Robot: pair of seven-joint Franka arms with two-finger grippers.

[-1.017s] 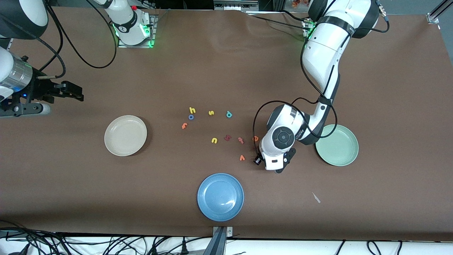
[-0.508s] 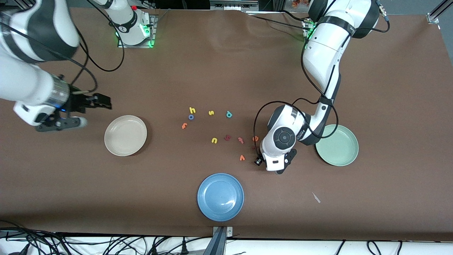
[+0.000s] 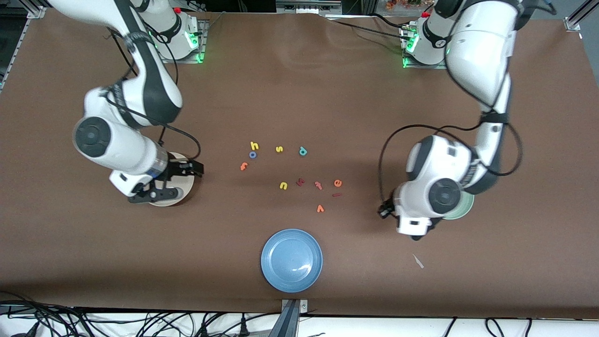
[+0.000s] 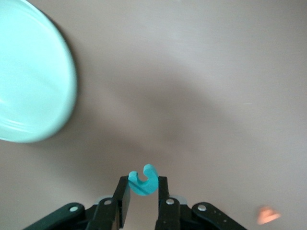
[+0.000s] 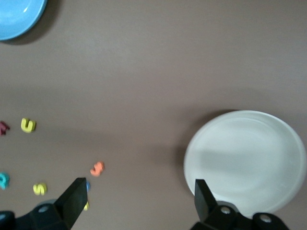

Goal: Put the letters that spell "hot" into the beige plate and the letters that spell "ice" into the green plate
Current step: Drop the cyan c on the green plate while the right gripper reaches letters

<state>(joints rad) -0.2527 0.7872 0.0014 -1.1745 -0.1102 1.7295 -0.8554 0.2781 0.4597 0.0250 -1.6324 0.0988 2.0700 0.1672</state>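
From the front, the left end effector [image 3: 406,223] hung over bare worktop [image 3: 514,262] just beside the green plate [image 3: 461,211], most of which the arm covered. The right end effector [image 3: 180,180] hovered over the beige plate [image 3: 183,191]. Mid-worktop lay the yellow "h" [image 3: 254,145] and blue "o" [image 3: 252,154] close together, the pinkish "t" [image 3: 243,166] apart from them; toward the left arm's end lay the orange "e" [image 3: 338,183] and, just nearer the camera, the dark red "i" [image 3: 336,194]. A blue plate [image 3: 291,260] sat nearest the camera.

In the left wrist view, the fingers [image 4: 123,201] were clamped on the teal "c" [image 4: 143,180], the green plate's rim off to one side.

In the right wrist view, the fingers [image 5: 72,197] stood wide apart, holding nothing, beside the beige plate.
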